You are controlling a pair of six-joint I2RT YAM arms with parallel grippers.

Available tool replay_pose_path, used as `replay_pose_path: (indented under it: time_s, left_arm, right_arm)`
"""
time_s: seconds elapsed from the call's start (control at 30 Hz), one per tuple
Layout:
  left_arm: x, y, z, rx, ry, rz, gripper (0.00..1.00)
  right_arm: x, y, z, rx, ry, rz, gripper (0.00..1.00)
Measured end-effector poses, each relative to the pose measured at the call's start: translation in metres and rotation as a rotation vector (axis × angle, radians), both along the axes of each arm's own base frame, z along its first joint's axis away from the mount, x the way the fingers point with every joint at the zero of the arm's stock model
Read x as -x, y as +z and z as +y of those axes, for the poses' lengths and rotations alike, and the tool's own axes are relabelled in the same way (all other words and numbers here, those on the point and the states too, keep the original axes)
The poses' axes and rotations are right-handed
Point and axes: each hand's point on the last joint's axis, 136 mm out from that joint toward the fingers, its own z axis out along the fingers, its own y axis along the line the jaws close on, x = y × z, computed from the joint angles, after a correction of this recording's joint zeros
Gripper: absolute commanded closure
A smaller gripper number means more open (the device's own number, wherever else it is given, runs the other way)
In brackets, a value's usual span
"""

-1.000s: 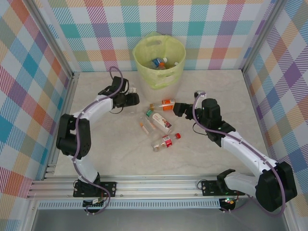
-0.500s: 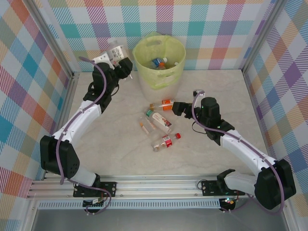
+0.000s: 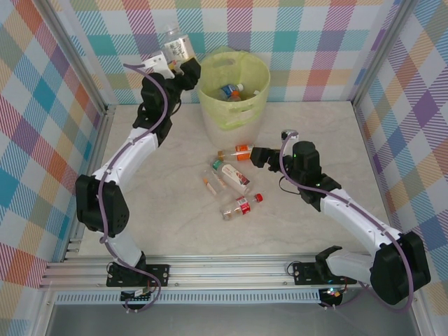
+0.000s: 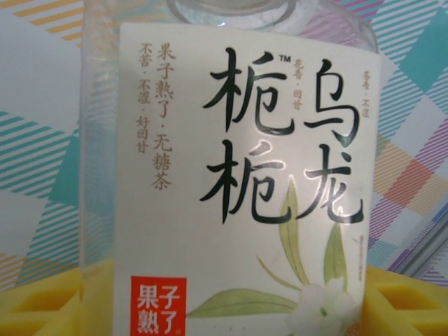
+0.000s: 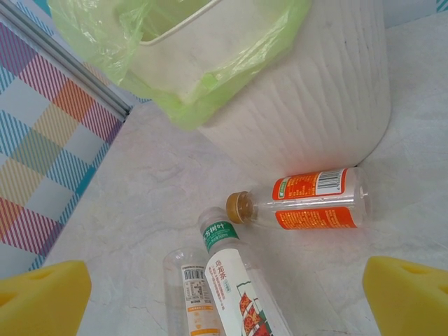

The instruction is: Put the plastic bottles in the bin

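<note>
1. While the left gripper point(image 3: 181, 64) clasps the white-label bottle point(image 3: 176, 46) just left of the bin point(image 3: 231, 115), carry it over the rim before releasing.
2. Right gripper point(image 3: 257, 158), fingers spread, seems clear of the orange-label bottle point(image 3: 242, 148).

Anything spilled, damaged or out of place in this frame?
Nothing spilled or damaged. Several bottles lie on their sides on the table; the left gripper holds a white-label bottle raised beside the bin.
</note>
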Motion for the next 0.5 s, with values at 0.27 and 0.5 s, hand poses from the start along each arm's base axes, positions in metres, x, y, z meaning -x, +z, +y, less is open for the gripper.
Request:
replay_pose_path:
  time_s: [0.27,0.5]
  left_arm:
    - [-0.012,0.018,-0.028,-0.070,-0.086,-0.007,0.30]
    - [-0.006,-0.001,-0.057,-0.183,-0.139,0.014,0.22]
  right_arm:
    - [0.000,-0.001,0.001,-0.003,0.002,0.005,0.00]
    - [0.000,-0.001,0.001,-0.003,0.002,0.004,0.00]
